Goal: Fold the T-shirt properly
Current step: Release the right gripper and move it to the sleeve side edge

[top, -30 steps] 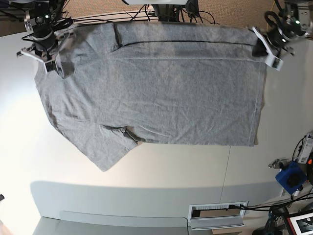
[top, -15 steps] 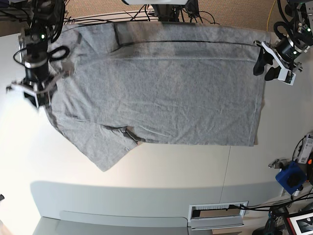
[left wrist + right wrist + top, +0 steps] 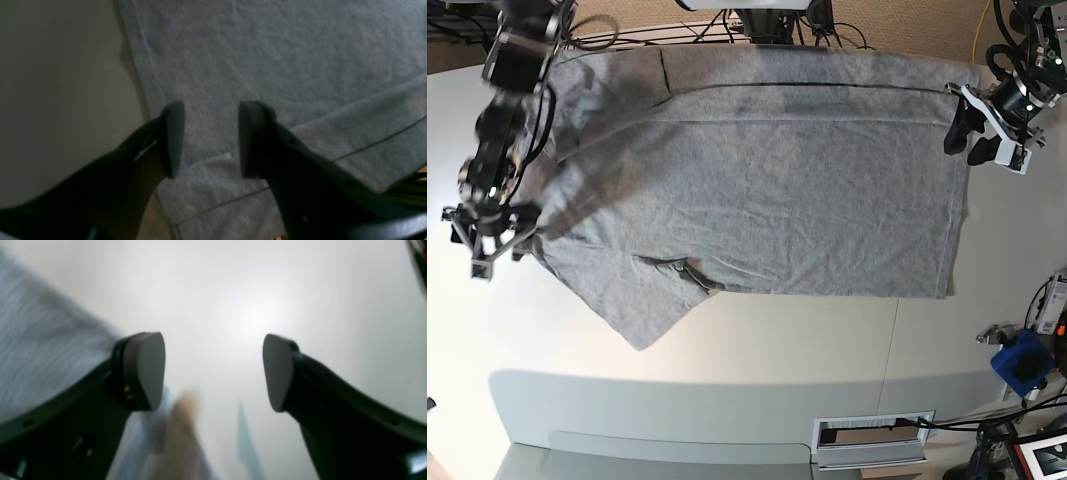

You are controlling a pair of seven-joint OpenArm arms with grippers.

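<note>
The grey T-shirt [image 3: 757, 180] lies spread flat across the far half of the white table [image 3: 757, 350], plain side up, with its far edge folded over into a band and one sleeve sticking out at the front left. My left gripper [image 3: 967, 143] hovers open at the shirt's far right corner; in the left wrist view the left gripper [image 3: 210, 140] holds nothing and the folded T-shirt [image 3: 267, 50] edge lies below it. My right gripper [image 3: 492, 245] is open just off the shirt's left edge. In the right wrist view the right gripper [image 3: 213, 371] spreads wide over bare table, with the T-shirt [image 3: 33, 340] blurred at left.
Black cables [image 3: 757, 25] and arm bases crowd the far table edge. A blue device [image 3: 1024, 362] and boxes sit off the table at right. A white slotted box [image 3: 872, 438] stands at the front edge. A seam [image 3: 890, 350] runs across the tabletop.
Both grippers let go of the shirt's far corners and opened. The right gripper swept forward along the shirt's left edge. The left one backed off the right corner, then held still.
</note>
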